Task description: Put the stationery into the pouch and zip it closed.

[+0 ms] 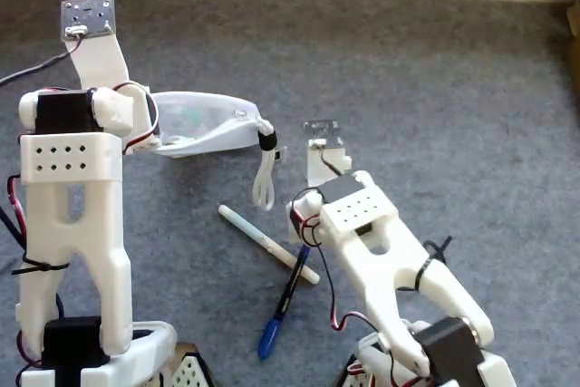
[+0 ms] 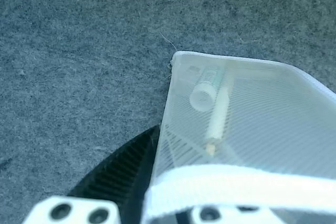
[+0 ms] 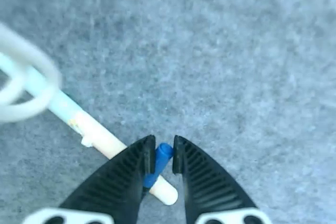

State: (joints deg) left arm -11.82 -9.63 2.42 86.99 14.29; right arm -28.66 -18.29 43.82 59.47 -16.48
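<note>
A translucent white pouch [image 1: 204,124] is held above the grey carpet, its white wrist loop [image 1: 265,180] trailing toward the middle. My left gripper [image 2: 169,199] is shut on the pouch [image 2: 262,119] at its zipper edge. Inside the pouch are a white capped stick [image 2: 202,96] and a thin pale pen [image 2: 218,120]. A white pen [image 1: 267,244] lies on the carpet, and a blue pen [image 1: 279,307] crosses over its near end. My right gripper [image 3: 161,153] is shut on the upper tip of the blue pen [image 3: 159,157], just above the white pen [image 3: 102,137].
The left arm's white body [image 1: 72,215] stands at the left, the right arm's [image 1: 399,269] at the lower right. Grey carpet [image 1: 435,88] stretches open at the back and right. The blurred white loop [image 3: 23,90] hangs close to the right wrist camera.
</note>
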